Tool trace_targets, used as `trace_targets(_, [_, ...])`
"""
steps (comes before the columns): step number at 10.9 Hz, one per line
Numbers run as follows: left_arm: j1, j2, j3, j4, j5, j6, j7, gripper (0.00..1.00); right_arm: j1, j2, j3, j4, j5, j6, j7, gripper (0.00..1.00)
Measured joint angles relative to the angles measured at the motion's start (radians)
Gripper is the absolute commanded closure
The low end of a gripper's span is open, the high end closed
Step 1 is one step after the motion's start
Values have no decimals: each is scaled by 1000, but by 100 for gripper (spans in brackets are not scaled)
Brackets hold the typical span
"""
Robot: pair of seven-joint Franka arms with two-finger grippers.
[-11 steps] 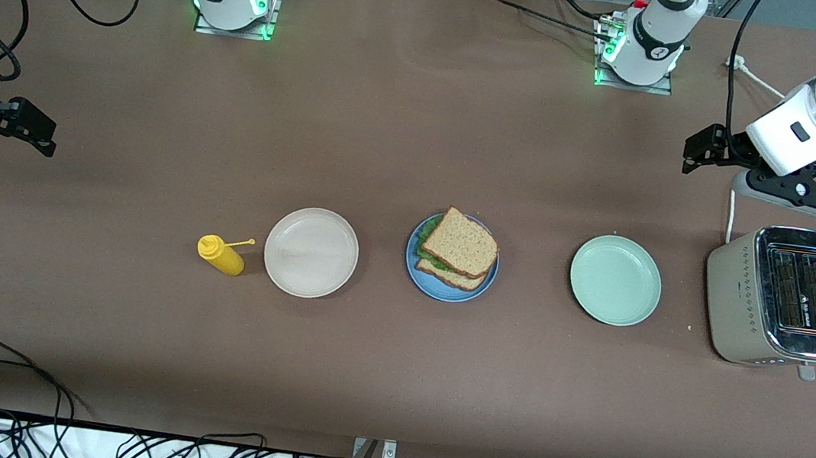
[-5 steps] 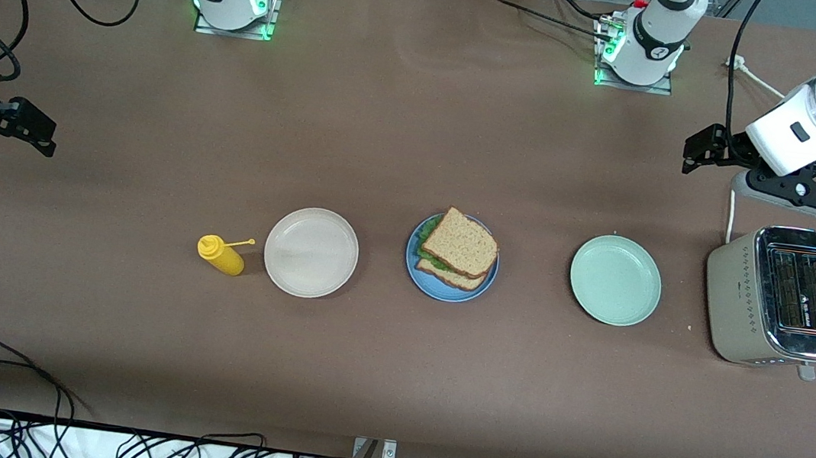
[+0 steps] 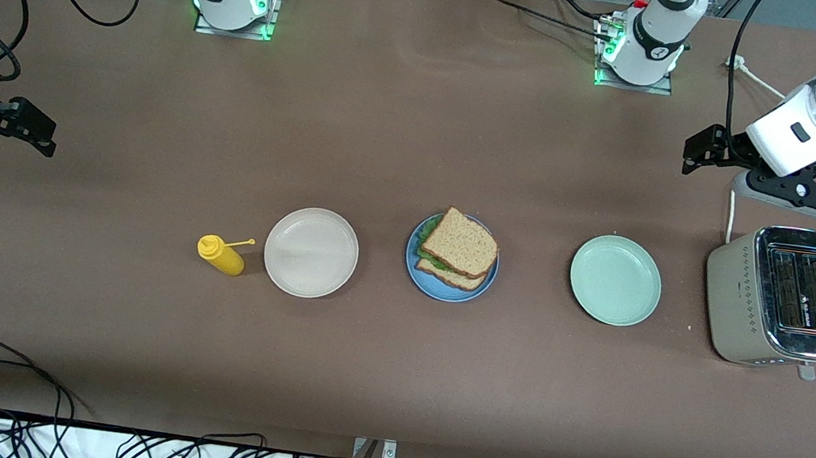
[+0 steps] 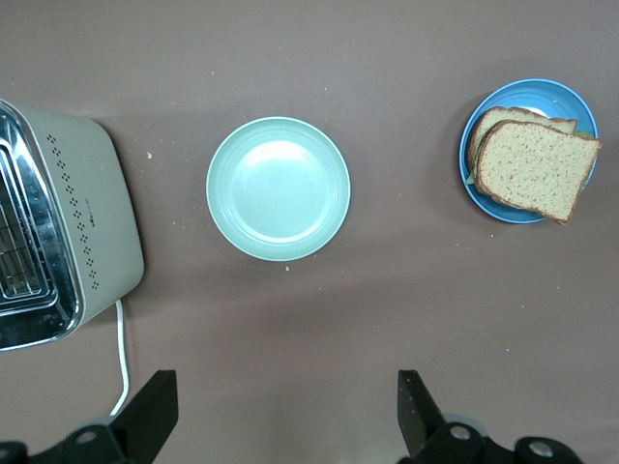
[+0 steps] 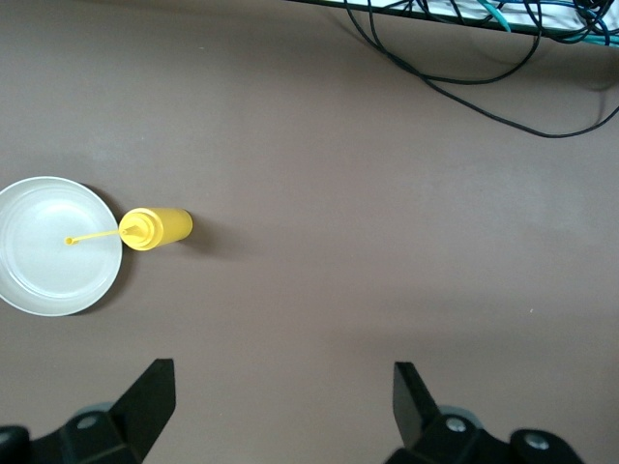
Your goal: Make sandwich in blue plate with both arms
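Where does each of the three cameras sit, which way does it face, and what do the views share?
Front view: high across the table, facing both bases; shows the sandwich on the blue plate, the left tool above the toaster, the right tool at its table end.
Left wrist view: looks down past its open fingers at the mint plate, toaster, sandwich.
Right wrist view: looks down past open fingers at the yellow bottle and white plate.
Shared: front and left wrist views both show the sandwich.

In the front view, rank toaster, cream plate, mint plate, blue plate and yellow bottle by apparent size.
1. toaster
2. cream-white plate and mint-green plate: look alike, no ranking
3. blue plate
4. yellow squeeze bottle
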Motion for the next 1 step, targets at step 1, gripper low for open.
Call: trace_targets(1, [0, 4, 0, 4, 0, 0, 0, 0, 0, 0, 0, 0, 0, 0, 0, 0])
